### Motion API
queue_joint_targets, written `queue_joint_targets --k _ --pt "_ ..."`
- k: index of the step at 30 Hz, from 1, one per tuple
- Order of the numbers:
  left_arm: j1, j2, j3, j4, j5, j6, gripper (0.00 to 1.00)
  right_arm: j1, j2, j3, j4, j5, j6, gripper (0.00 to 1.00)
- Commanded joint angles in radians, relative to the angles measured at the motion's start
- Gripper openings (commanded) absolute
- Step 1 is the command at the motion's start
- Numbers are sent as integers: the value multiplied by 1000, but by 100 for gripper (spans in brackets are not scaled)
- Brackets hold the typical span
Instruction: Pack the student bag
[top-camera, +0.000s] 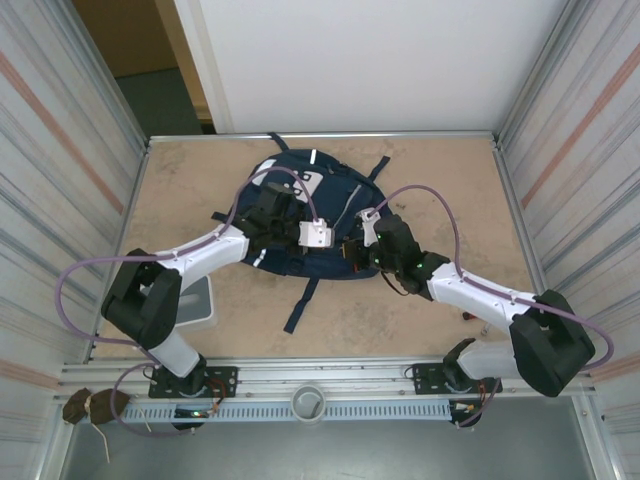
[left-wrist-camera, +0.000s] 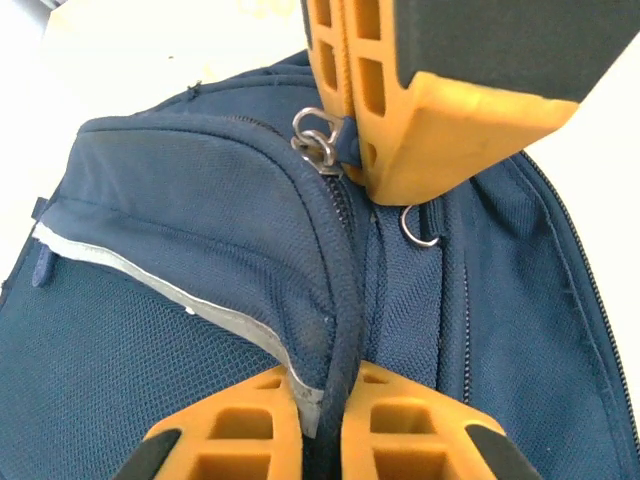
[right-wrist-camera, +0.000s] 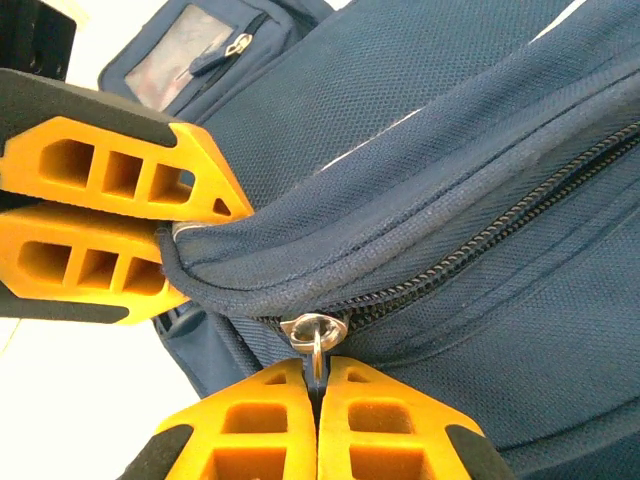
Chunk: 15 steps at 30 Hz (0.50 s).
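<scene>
Zipper step on large navy blue fabric student bag (top-camera: 330, 175), lying flat at mid-table toward the far edge, dark straps trailing toward the near edge.

Near the table's near left corner, pale grey box-like container (top-camera: 203, 303), apart from the bag. Farther in, left gripper (left-wrist-camera: 320, 385) clenched on the bag's seam fold beside the thin reflective stripe (left-wrist-camera: 150, 285). Right gripper (right-wrist-camera: 317, 375) clamped on the small silver metal zipper pull ring (right-wrist-camera: 314, 330), just beside the left fingers. Likely aim: drawing the slider along the dark zipper track (right-wrist-camera: 480, 255). Best done with a firm left pinch and taut fabric, pulling the ring in line with the track, slowly round the curve, no twisting, no snagging of loose cloth.
</scene>
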<state>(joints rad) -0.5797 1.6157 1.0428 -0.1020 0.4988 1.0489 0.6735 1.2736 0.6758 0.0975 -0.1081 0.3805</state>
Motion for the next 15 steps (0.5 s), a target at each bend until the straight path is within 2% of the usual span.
queue_joint_targets --k 1,4,7,10,13,15 --pt "67 -49 -13 32 27 5 4 -24 -44 42 -68 46 -24 0" --pt "115 -84 -44 11 47 28 5 -98 -24 59 -147 58 -27 0" --pt "184 -105 -70 4 89 33 6 -154 40 117 -228 18 -23 0" --pt "235 -107 -73 -11 98 34 8 -141 90 157 -231 20 -44 0" --pt "265 -93 -69 -23 51 38 9 -119 123 189 -202 5 -46 0" --pt "267 -93 -63 -43 10 22 20 -92 133 203 -172 -10 -43 0"
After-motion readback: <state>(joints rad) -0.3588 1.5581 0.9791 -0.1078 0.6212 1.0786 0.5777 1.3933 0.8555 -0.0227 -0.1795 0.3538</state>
